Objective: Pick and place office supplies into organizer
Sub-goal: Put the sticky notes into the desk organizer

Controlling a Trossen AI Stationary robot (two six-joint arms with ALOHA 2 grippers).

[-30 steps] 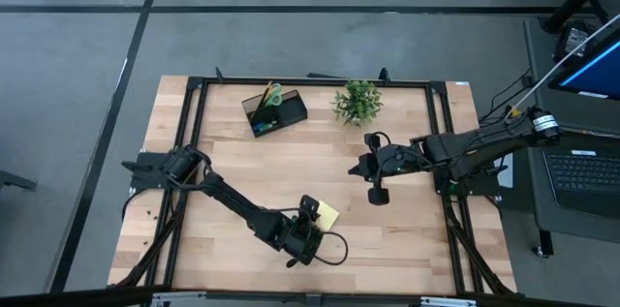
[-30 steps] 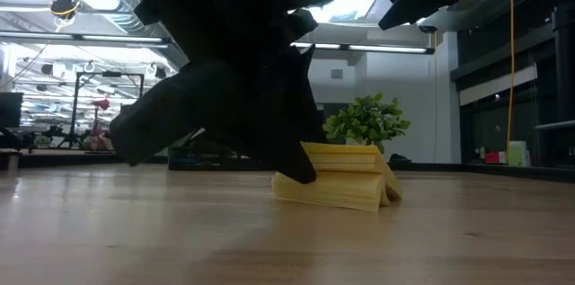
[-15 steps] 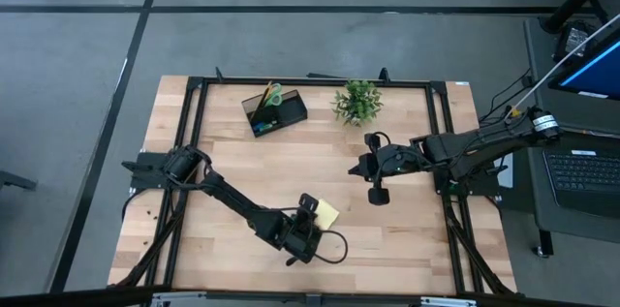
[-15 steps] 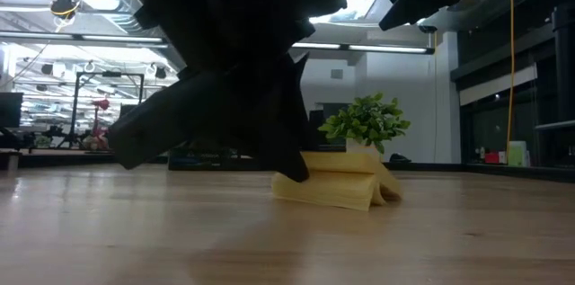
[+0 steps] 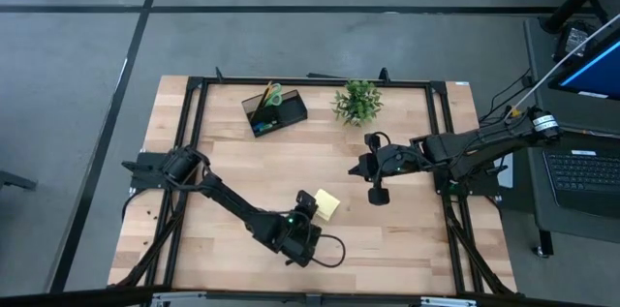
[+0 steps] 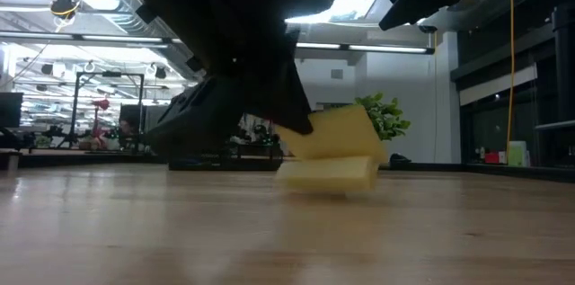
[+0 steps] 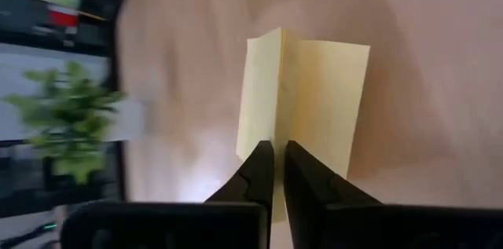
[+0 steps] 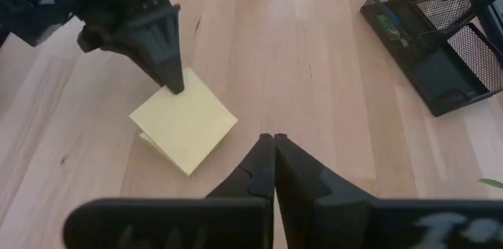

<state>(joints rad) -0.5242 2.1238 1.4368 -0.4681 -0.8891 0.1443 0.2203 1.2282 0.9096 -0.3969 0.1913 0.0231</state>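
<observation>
While pinched at one corner, yellow sticky-note pad [image 5: 327, 203] in closed left hand [image 5: 308, 200], fanned open.

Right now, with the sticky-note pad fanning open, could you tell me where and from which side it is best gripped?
Judging from the low view, the left gripper pinches only the top sheets of the sticky-note pad, so they lift while the lower stack sags. Better to grip the whole stack across its glued edge, coming from above with one finger on each side, though which edge is glued is hard to tell.
</observation>
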